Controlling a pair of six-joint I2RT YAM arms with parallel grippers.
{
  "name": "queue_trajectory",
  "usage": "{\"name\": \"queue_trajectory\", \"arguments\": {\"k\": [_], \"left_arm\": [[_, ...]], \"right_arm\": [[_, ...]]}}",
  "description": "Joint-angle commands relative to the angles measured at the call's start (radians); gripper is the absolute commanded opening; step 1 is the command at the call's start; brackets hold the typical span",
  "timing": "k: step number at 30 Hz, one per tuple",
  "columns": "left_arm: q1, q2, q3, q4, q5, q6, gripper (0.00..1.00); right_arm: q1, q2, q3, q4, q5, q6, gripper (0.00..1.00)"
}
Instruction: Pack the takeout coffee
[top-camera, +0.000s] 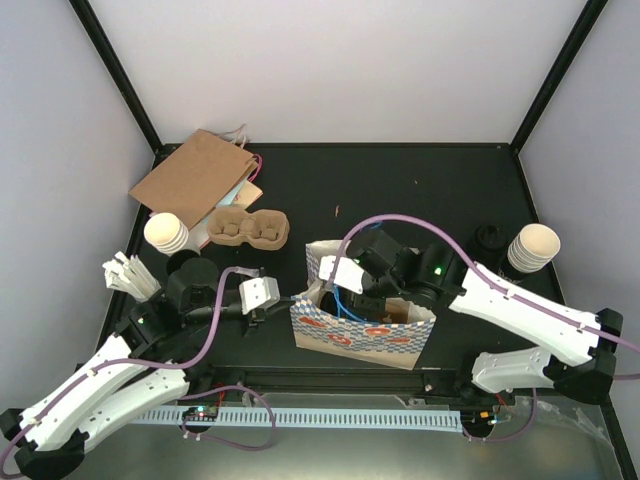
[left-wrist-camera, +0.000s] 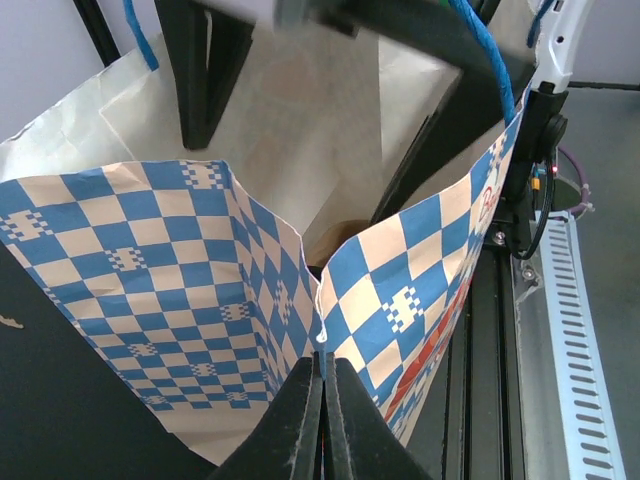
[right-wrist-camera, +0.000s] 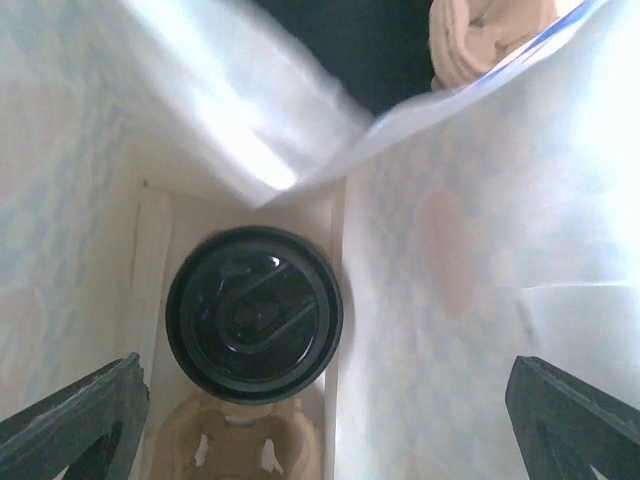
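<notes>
**A:** In the top view, which arm is nearer to the coffee?

**B:** The right one. Its wrist goes down into the checked paper bag (top-camera: 360, 335), so its pincer is hidden there. The left pincer (top-camera: 288, 298) has the bag's edge just at its tips.

**A:** And the left wrist view?

**B:** The left pincer (left-wrist-camera: 322, 368) is clenched on the bag's folded edge. No cup shows ahead of it.

**A:** The right wrist view?

**B:** The right pincer (right-wrist-camera: 322, 400) is released, its fingers wide apart. The lidded coffee cup (right-wrist-camera: 254, 315) stands straight ahead of it, deep in the bag. The cup is upright in a pulp carrier (right-wrist-camera: 235, 445), nearer to the finger at the view's left. I judge that any move should follow the cup's upright axis.
</notes>
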Motion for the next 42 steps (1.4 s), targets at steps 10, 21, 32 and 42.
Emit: {"name": "queue_trajectory", "arguments": {"k": [10, 21, 32, 42], "left_arm": [[-0.004, 0.018, 0.037, 0.032, 0.003, -0.001, 0.01], [-0.003, 0.013, 0.037, 0.040, -0.013, -0.019, 0.02], [-0.003, 0.014, 0.028, 0.012, -0.084, -0.032, 0.02], [-0.002, 0.032, 0.010, 0.031, -0.231, -0.039, 0.02]], "right_arm": [[-0.001, -0.003, 0.418, -0.186, -0.036, 0.226, 1.00], [-0.016, 0.015, 0.551, -0.308, 0.271, 0.284, 0.93], [-0.142, -0.027, 0.418, -0.270, 0.344, 0.382, 0.88], [-0.275, -0.081, 0.363, -0.233, 0.495, 0.491, 0.73]]}}
